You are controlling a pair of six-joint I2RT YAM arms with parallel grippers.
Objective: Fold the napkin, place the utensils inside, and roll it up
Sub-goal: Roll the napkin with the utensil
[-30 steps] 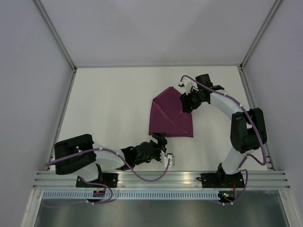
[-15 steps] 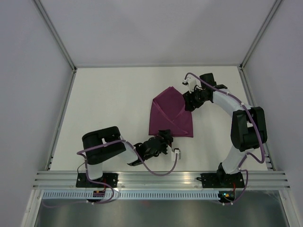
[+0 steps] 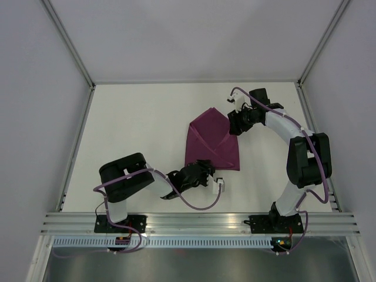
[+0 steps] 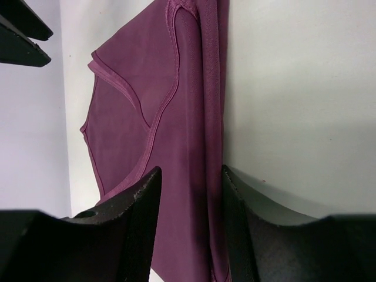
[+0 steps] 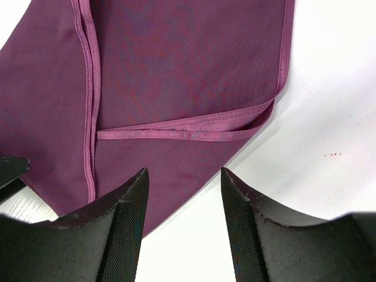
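Note:
The magenta napkin (image 3: 210,141) lies folded on the white table, its flaps crossing to a point at the far side. My left gripper (image 3: 204,169) sits low at the napkin's near edge. In the left wrist view the left gripper (image 4: 191,176) has its jaws apart, astride a long fold of the napkin (image 4: 176,106), with cloth filling the gap. My right gripper (image 3: 234,128) is at the napkin's far right edge. In the right wrist view the right gripper (image 5: 185,176) is open, one finger over the napkin (image 5: 176,70) and the other over bare table. The utensils are out of view.
White walls with metal corner posts (image 3: 70,44) close in the table on three sides. An aluminium rail (image 3: 200,220) carrying both arm bases runs along the near edge. A side rail (image 3: 330,194) lies beside the right arm.
My left arm has moved slightly forward at the napkin's near edge, and its jaws have narrowed. The right gripper has barely moved at the cloth's edge.

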